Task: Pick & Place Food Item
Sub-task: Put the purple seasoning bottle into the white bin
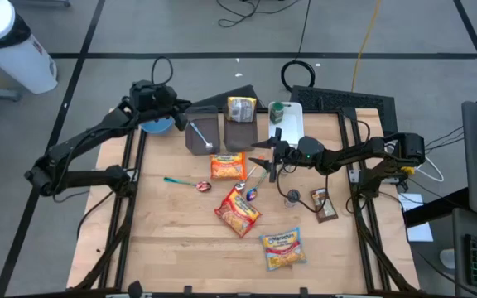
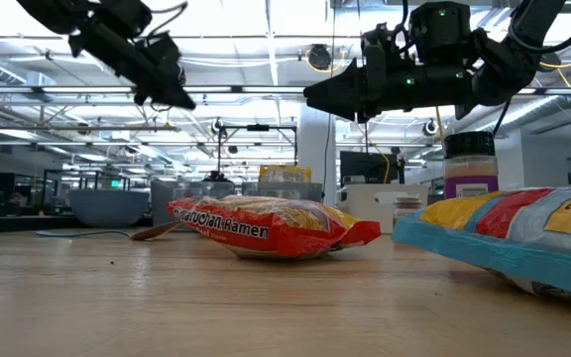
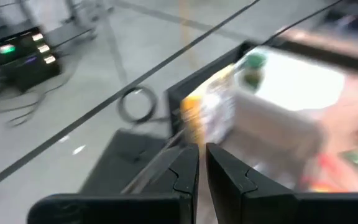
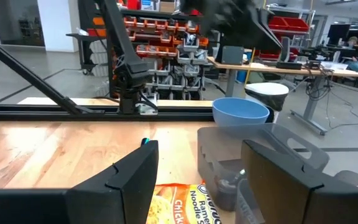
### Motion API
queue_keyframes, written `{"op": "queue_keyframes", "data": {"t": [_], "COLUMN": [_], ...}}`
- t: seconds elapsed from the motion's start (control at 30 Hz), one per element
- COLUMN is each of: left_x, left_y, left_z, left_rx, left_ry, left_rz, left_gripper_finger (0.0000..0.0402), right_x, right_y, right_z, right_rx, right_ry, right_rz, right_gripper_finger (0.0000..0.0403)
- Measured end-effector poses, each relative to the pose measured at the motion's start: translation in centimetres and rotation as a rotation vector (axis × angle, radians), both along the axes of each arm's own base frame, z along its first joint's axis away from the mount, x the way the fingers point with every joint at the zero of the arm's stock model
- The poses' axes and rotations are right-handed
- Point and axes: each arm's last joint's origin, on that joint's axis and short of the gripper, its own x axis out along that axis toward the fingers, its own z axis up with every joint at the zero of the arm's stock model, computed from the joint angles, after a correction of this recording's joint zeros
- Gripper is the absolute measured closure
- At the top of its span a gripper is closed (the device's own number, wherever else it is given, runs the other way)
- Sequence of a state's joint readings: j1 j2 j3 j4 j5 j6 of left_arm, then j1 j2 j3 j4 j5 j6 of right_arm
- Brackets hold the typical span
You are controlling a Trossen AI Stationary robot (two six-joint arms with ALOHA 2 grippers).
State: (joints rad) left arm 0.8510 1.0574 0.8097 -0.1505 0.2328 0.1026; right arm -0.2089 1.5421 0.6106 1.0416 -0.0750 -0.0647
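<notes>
Several food packets lie flat on the wooden table (image 1: 172, 240): an orange ramen packet (image 1: 228, 166), a red one (image 1: 238, 210) and a blue-and-yellow one (image 1: 282, 248). A yellow packet (image 1: 241, 108) stands in a grey bin (image 1: 240, 131) at the far edge. My left gripper (image 1: 187, 114) hangs nearly shut, high above the far left of the table, next to the blue bowl (image 1: 157, 124). In its wrist view my left gripper (image 3: 201, 163) faces the yellow packet (image 3: 209, 112). My right gripper (image 1: 259, 159) hovers open over the table's middle, beside the orange packet (image 4: 179, 200).
A second grey bin (image 1: 204, 134) holds a spoon. A white tray (image 1: 294, 124) with a green-capped bottle (image 1: 277, 108) stands at the far edge. A teal-handled spoon (image 1: 185, 181), a small jar (image 1: 292, 197) and a brown bar (image 1: 324, 204) lie on the table. The near left is bare wood.
</notes>
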Motion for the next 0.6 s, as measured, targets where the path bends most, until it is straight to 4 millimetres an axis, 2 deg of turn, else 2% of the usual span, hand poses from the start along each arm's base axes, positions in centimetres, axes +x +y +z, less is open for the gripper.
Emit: {"op": "queue_keyframes", "data": {"t": [0.17, 0.3, 0.47, 0.6], "left_x": [-0.1, 0.1, 1.1, 2.4], "left_y": [-1.9, -3.4, -5.6, -7.6], "left_z": [1.3, 1.3, -0.1, -2.4], "left_rx": [-0.089, -0.209, -0.311, -0.328], "left_ry": [-0.129, -0.162, -0.070, -0.052], "left_rz": [-0.160, -0.299, -0.416, -0.515], "left_gripper_finger": [0.0364, 0.0364, 0.0364, 0.0364], "right_x": [0.0, 0.0, 0.0, 0.0], "right_y": [0.0, 0.0, 0.0, 0.0], "right_z": [0.0, 0.0, 0.0, 0.0], "right_rx": [0.000, 0.031, 0.084, 0.126], "right_ry": [0.000, -0.004, -0.011, -0.017], "right_rz": [0.000, 0.005, 0.007, 0.009], "right_gripper_finger": [0.0179, 0.0179, 0.0179, 0.0179]}}
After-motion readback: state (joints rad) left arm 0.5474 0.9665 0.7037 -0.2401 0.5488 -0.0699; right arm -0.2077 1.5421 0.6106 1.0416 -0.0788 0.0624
